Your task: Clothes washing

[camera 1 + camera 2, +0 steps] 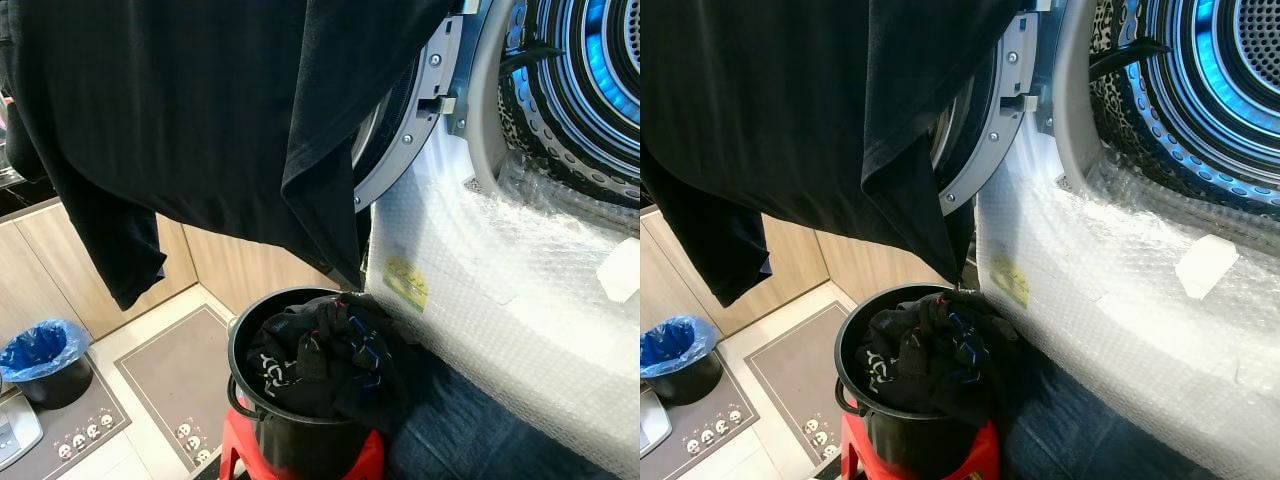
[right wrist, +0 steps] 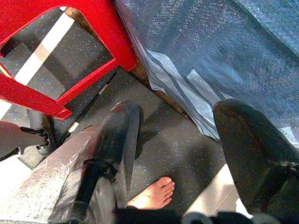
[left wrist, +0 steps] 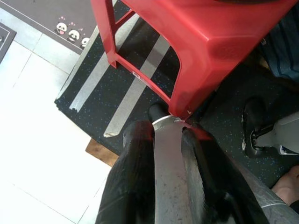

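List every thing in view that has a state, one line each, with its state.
washing machine door: swung open.
drum: lit blue, a patterned cloth at its rim.
black garment: hanging in front of the door.
black bucket: full of dark clothes, standing on the red stool.
bin: lined with a blue bag.
left gripper: partly open, empty, by the stool's leg.
right gripper: open, empty, above the floor.

A small black bin lined with a blue plastic bag [image 1: 42, 360] is seen at eight o'clock, beside grey panda-print floor mats [image 1: 175, 385].

black garment [image 1: 200, 110] curtaining door opening, drum mouth [image 1: 600, 70] open, bucket [image 1: 300, 440] below
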{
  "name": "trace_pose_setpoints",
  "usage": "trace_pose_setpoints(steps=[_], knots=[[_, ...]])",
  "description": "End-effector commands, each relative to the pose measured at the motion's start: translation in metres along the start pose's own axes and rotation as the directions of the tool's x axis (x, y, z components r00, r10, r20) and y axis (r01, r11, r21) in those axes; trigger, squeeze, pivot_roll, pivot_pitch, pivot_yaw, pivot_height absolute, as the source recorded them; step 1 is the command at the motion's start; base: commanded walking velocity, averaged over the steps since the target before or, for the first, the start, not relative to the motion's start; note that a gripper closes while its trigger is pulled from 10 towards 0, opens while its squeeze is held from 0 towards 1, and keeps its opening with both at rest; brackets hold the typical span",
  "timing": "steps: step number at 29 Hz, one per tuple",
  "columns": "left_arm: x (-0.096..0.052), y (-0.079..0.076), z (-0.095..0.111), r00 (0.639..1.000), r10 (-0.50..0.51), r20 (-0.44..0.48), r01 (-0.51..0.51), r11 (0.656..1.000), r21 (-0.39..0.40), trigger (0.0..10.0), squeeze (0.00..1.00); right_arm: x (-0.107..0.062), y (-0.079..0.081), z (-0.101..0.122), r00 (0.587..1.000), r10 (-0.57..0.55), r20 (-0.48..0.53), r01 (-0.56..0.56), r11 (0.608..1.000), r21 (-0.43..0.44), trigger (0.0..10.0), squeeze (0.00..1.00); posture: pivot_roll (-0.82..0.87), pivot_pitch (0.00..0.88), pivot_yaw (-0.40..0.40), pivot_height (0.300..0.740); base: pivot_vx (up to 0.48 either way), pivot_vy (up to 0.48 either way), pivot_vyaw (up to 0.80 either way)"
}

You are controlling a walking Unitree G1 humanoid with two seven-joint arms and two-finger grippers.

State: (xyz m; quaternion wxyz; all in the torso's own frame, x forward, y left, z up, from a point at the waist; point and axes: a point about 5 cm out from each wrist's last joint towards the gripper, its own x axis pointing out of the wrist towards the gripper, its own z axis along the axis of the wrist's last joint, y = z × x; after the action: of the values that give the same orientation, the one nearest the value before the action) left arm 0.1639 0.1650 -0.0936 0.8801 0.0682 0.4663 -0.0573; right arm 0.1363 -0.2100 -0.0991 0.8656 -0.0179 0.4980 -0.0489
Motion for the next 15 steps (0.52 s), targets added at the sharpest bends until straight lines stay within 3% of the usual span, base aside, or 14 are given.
trace_pose_setpoints(steps=[1,11,15], knots=[[0.000,-0.011,-0.004,0.990,-0.137,-0.044,0.143,0.977,0.156,10.0,0.00,0.004,0.033,0.024,0.979,0.203,0.019,-0.194,0.955,-0.223,10.0,0.00,-0.04,0.000,0.022,0.740,0.000,0.000,0.00],[0.000,-0.011,-0.004,0.990,-0.137,-0.044,0.143,0.977,0.156,10.0,0.00,0.004,0.033,0.024,0.979,0.203,0.019,-0.194,0.955,-0.223,10.0,0.00,-0.04,0.000,0.022,0.740,0.000,0.000,0.00],[0.003,-0.012,0.010,0.993,-0.115,-0.010,0.115,0.989,0.094,10.0,0.00,0.004,0.029,0.020,0.982,0.188,0.009,-0.184,0.966,-0.180,10.0,0.00,-0.04,0.000,0.018,0.740,0.000,0.000,0.00]])
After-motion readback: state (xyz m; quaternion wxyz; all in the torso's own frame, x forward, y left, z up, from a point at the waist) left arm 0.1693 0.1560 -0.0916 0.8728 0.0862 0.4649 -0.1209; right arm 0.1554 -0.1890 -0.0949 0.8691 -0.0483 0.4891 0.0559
